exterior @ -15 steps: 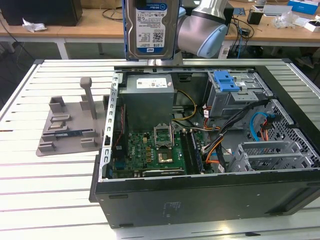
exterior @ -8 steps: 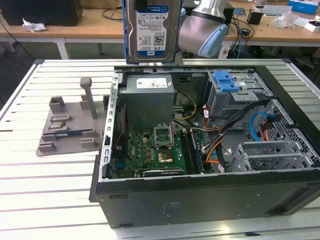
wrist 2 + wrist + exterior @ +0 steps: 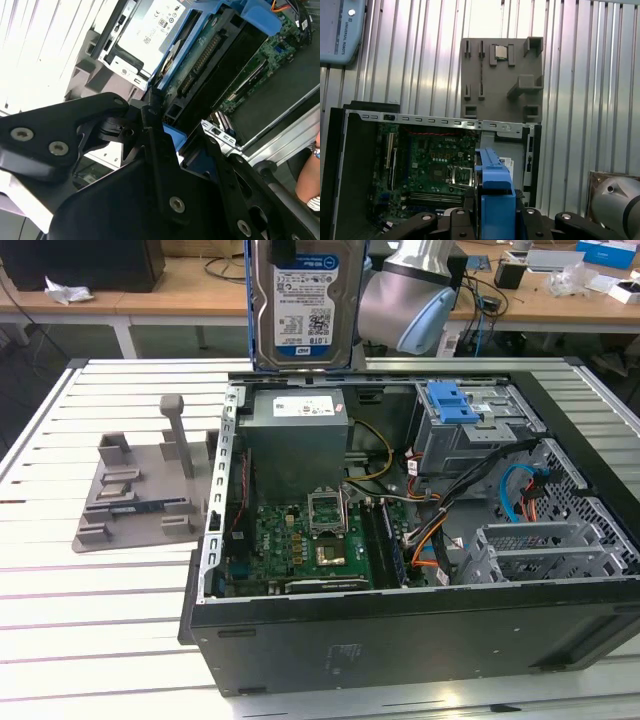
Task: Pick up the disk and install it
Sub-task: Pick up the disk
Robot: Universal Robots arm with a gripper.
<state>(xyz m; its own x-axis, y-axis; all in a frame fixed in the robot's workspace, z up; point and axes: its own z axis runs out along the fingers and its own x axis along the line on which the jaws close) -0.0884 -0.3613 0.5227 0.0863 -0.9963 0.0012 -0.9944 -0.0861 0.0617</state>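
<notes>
The disk (image 3: 305, 310) is cut off by the exterior view's top edge; so is the arm (image 3: 405, 300).

Exterior view is lit bright and even from overhead. Glare is picked up on the white slatted metal table (image 3: 90, 620), strongest at 7 o'clock of the open black computer case (image 3: 400, 635), whose interior is left in soft shade. The silver, blue-framed rectangular disk (image 3: 305, 300) is lit flat. The table is blown out to white in the second wrist view (image 3: 35, 35), and striped reflections are carried on it in the first wrist view (image 3: 420, 60).
</notes>
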